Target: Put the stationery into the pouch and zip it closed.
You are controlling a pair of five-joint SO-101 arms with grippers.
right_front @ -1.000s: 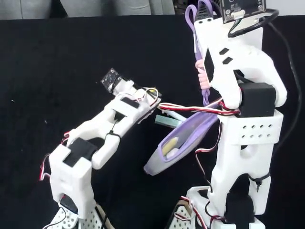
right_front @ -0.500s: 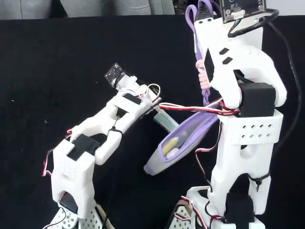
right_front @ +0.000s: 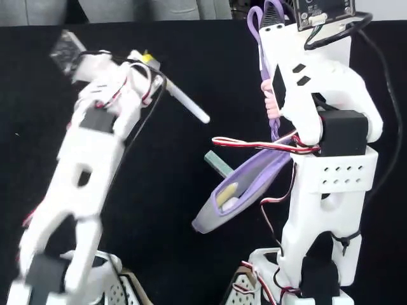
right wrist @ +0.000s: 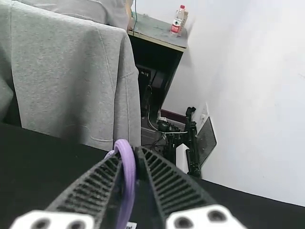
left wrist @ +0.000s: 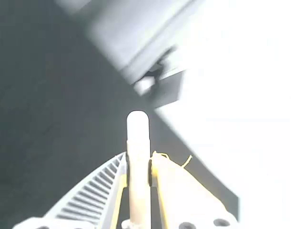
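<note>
**Desk:** What does the left side show?

**Photographer:** The left gripper (right_front: 157, 75) is raised high over the black table (right_front: 210, 70). Its fingers are closed on a white pen (right_front: 189, 105). The pen juts out past the fingertips, and its free end points toward the other arm. In the left wrist view the same gripper (left wrist: 138, 168) pinches the pen (left wrist: 138, 136) between its two fingers, so only a narrow gap the width of the shaft separates them.

**Desk:** And where is the pouch?

**Photographer:** The lilac pouch (right_front: 254, 183) hangs tilted in the air, below the right gripper (right_front: 266, 14) and well apart from the pen's tip. Its mouth is open toward the left arm. A teal piece (right_front: 218, 163) sticks out of the opening, and a yellow piece (right_front: 227, 189) and a white piece (right_front: 229, 204) lie inside.

**Desk:** What about the right hand?

**Photographer:** It is clamped on the pouch's purple strap (right_front: 253, 22). In the right wrist view the gripper (right wrist: 128, 164) has its dark jaws nearly together, with the strap (right wrist: 125, 155) looped between them. A grey garment (right wrist: 62, 71) lies beyond the fingertips.
</note>
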